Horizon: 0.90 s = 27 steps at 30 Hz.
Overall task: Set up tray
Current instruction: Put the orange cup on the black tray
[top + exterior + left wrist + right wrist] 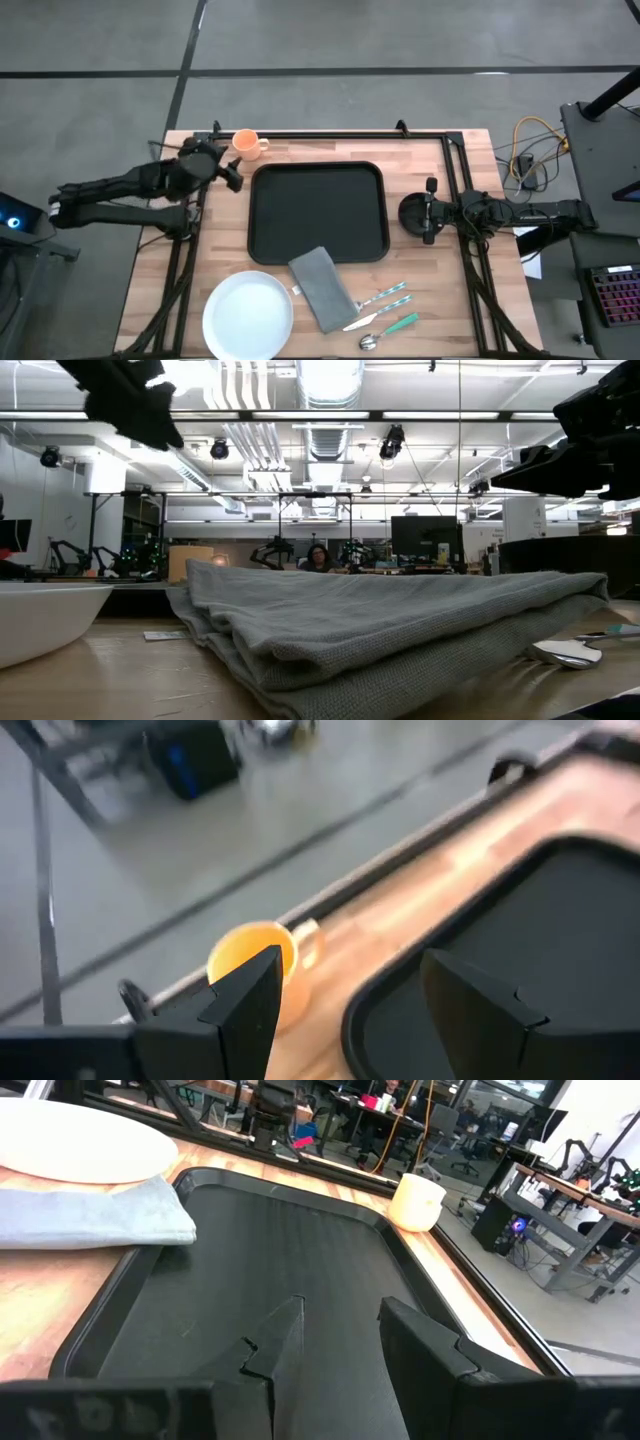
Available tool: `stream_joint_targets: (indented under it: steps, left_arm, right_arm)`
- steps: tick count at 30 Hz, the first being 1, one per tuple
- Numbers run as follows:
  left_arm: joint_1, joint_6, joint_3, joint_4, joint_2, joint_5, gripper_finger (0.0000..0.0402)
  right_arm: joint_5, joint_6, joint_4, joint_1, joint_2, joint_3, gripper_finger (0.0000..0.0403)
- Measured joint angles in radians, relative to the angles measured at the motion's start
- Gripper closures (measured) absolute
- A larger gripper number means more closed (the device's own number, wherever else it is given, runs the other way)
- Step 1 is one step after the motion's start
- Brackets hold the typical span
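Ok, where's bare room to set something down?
The tray is bare inside. Bare wood lies between it and the table's left edge, below the left hand. It is crowded along the near edge: plate, napkin overlapping the tray's rim, cutlery. The orange cup fills the far-left corner.

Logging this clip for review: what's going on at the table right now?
Nothing is being held yet. The black tray lies empty mid-table. The left end effector hovers open off the tray's far left corner, near the orange cup. The right end effector waits open beside the tray's right edge. The white plate, the grey napkin overlapping the tray's near rim, and the cutlery all lie on the near side of the table, not yet loaded.
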Motion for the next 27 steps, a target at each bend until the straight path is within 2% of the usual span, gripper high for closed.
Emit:
stream_joint_targets:
  steps: [6,10,14,21,27]
  left_arm:
    - [0.277,0.116,0.061,0.000,0.134,0.299,0.0183]
    - [0.439,0.187,0.112,-0.010,0.255,0.403,0.0183]
    - [0.556,0.234,0.178,-0.033,0.390,0.503,0.0183]
    - [0.609,0.286,0.308,-0.131,0.618,0.535,0.0183]
    - [0.609,0.306,0.349,-0.123,0.732,0.534,0.0183]
  right_arm:
    - [0.000,0.000,0.000,0.000,0.000,0.000,0.0280]
    - [0.000,0.000,0.000,0.000,0.000,0.000,0.0280]
    - [0.000,0.000,0.000,0.000,0.000,0.000,0.0280]
    - [0.000,0.000,0.000,0.000,0.000,0.000,0.0280]
    - [0.000,0.000,0.000,0.000,0.000,0.000,0.0280]
